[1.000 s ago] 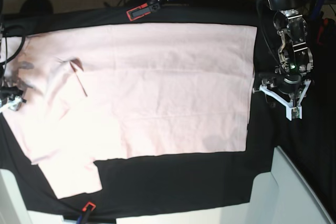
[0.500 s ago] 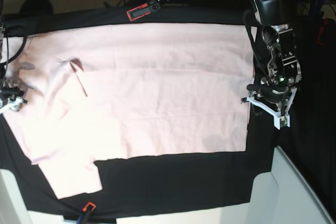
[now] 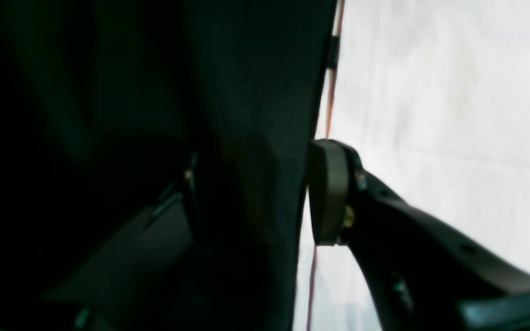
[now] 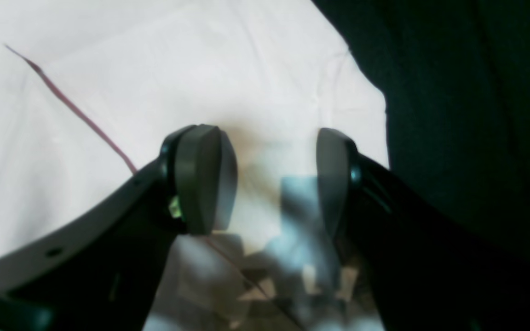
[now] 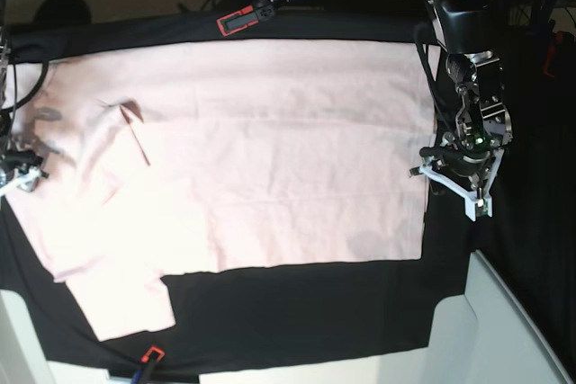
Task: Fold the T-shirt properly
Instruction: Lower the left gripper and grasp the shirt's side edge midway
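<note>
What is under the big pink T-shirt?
A black table cloth lies under the T-shirt, showing all around its edges. Whatever is beneath the shirt's middle is covered, so it cannot be seen.

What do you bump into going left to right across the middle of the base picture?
Right arm's white tool → big pale pink cotton T-shirt → left arm's white tool → black table cloth.

My left arm (image 5: 468, 51): black housing, bare metal links, black cables, tiny green LED nr wrist, white bracket w/ thin prongs. My fingers (image 4: 108, 239): black curved plastic w/ small holes, grey-olive oval pads (image 4: 203, 177), screw by each pad.
</note>
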`<state>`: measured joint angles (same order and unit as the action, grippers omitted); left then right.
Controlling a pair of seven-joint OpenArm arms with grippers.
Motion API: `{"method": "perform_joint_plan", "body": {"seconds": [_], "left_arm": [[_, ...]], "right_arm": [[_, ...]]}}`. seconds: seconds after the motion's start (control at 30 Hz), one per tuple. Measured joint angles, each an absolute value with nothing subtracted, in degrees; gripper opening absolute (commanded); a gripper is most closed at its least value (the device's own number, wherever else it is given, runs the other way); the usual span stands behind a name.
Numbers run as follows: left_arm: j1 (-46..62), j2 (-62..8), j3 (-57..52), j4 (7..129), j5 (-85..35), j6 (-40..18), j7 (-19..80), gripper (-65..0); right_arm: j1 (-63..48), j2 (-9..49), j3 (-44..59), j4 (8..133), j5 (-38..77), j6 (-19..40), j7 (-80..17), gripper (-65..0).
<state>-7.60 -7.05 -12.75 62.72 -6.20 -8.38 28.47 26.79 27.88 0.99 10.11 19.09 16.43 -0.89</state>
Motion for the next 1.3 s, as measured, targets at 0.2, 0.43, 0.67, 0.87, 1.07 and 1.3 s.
{"method": "perform_joint_plan", "body": {"seconds": [0.2,0.43,0.67,0.87,1.07,1.3], "left_arm": [[-7.6,-7.05,-12.78,62.72,-6.2,-8.38,28.49,-34.6],[-7.55,-7.05,-13.08,62.72,-6.17,-8.38,28.51,-34.6],[-7.42,-7.05,-13.13,62.72,-6.2,-8.38,28.49,-34.6],[-7.31,-7.05,-13.17,62.72,-6.22,-8.38,28.47,-34.8],[-7.29,-7.11,-13.34,62.72,-6.22,-8.4,28.49,-34.8],[-7.29,-7.01,-12.95,62.72,-6.22,-8.4,28.49,-34.8]], "right_arm": [[26.79,27.88,0.99,10.11,19.11,16.43,-0.89,-33.1],[26.57,27.88,0.93,15.68,18.7,16.62,-2.2,-32.4],[27.97,27.81,-3.01,15.81,16.38,16.58,-2.04,-32.4],[27.92,25.47,-2.5,12.45,16.4,16.71,-1.06,-32.4],[28.38,25.89,-2.11,12.47,16.38,16.8,-4.56,-32.9],[28.4,25.96,-2.11,12.49,16.62,16.45,-4.78,-51.5]]}}
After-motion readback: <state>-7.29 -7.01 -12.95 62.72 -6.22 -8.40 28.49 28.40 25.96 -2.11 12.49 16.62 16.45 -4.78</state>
